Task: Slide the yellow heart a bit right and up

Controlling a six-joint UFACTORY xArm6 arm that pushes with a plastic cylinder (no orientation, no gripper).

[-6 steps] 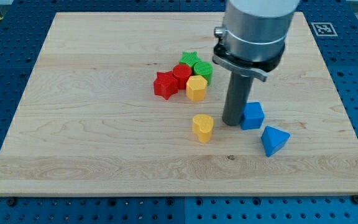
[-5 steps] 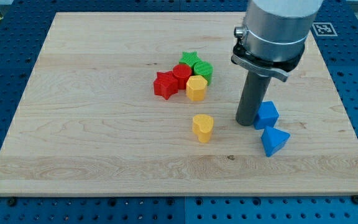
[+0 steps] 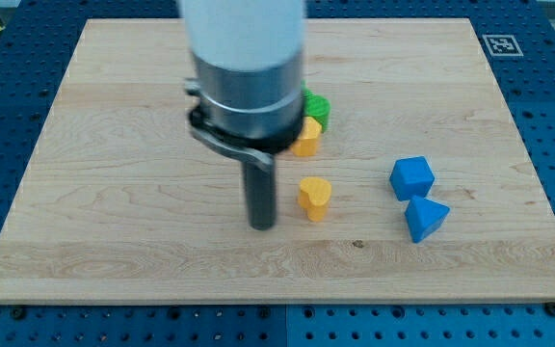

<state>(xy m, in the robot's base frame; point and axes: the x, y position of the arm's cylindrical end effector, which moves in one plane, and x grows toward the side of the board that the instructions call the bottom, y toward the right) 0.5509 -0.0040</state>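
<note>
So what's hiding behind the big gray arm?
A green block and a yellow block peek out at the arm's right edge. Anything else behind it is covered.

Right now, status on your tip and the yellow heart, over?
My tip down-left of the small yellow heart block, small gap. Heart unmoved. Yellow block above, two blue blocks right.

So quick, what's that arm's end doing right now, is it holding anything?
No pincer here: the arm ends in a plain rod, holding nothing.
My tip rests on the board, at the yellow heart's left, slightly lower, not touching it.
</note>
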